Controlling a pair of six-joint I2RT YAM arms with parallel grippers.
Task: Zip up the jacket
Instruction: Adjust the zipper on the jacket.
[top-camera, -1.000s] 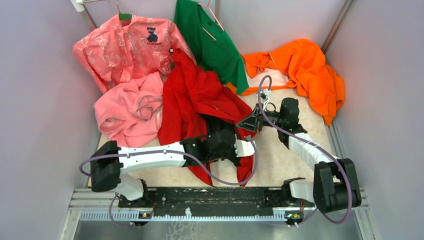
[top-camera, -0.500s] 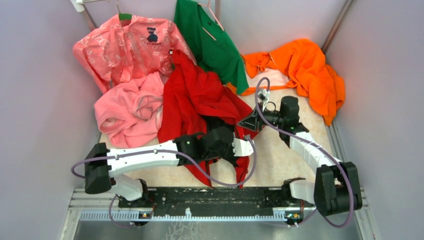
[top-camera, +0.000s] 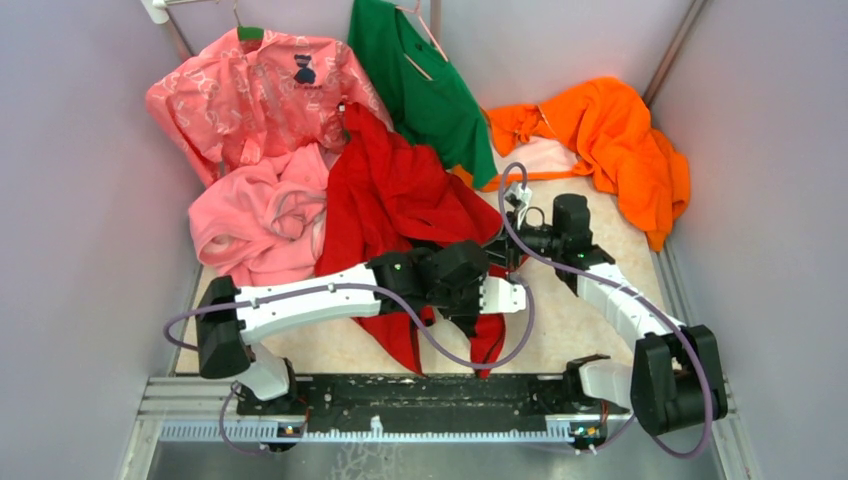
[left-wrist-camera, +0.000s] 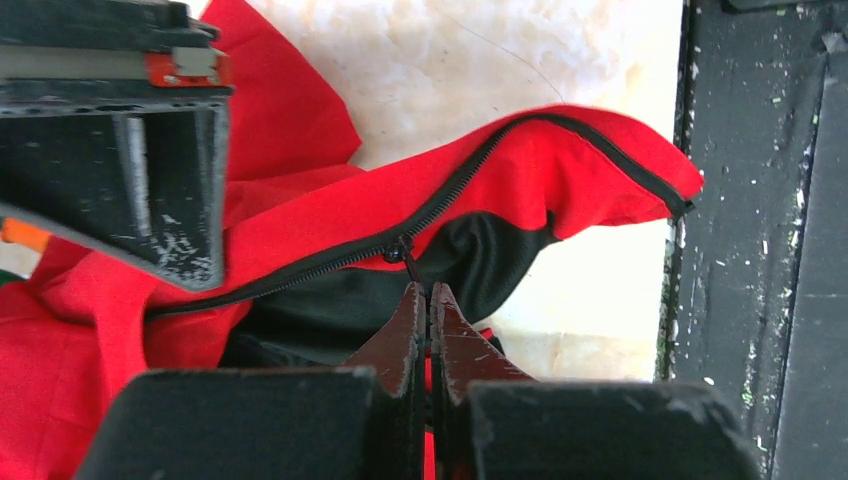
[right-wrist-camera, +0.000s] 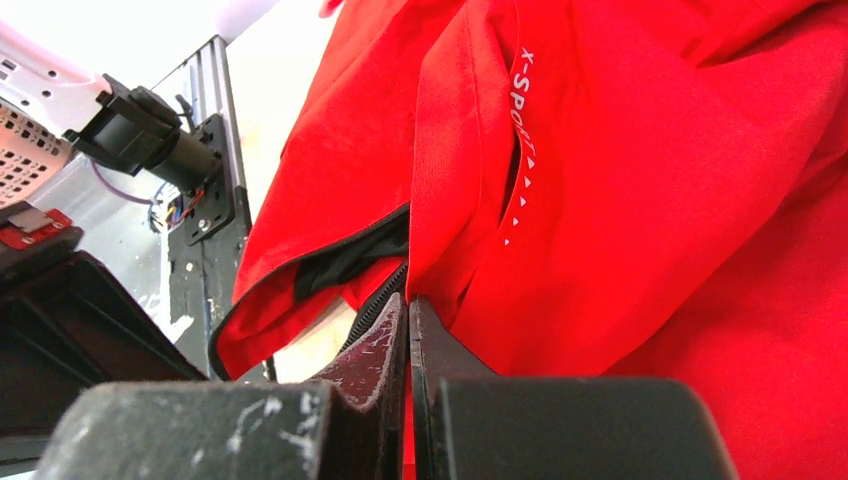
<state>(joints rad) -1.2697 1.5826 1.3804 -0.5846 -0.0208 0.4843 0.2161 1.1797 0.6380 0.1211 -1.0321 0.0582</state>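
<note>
Pale speckled tabletop (top-camera: 565, 340) boxed in by lilac walls, with a black rail (top-camera: 430, 395) along the near edge. Far left, at the back: pink patterned shirt (top-camera: 250, 95) on a hanger; just in front of it, plain pink fleece (top-camera: 255, 230) in a heap, touching the red cloth beside it. Next over, left arm (top-camera: 300, 305), white and black, reaching from its base toward the middle. Mid-table: jacket (top-camera: 400, 190), bright red and crumpled, stretching from the back pile down almost to the rail, passing under the left arm's wrist. From the left wrist: front zipper (left-wrist-camera: 470, 180) partly undone, curving across a raised fold, black lining (left-wrist-camera: 470, 265) gaping beneath it. Left gripper (left-wrist-camera: 428, 295) clenched, tips pressed together on the zipper pull (left-wrist-camera: 402, 256) hanging from the slider. Behind the jacket, green shirt (top-camera: 420, 80) on a hanger against the back wall. Right of centre, right gripper (right-wrist-camera: 408, 305) likewise clamped tight, pinching the jacket's front edge where the zipper teeth run down between its fingers; white lettering (right-wrist-camera: 522, 95) up the red panel above. Right arm (top-camera: 620, 300) angling in from the near right corner. Far right, at the back: orange garment (top-camera: 610, 140) slumped against the wall.
</note>
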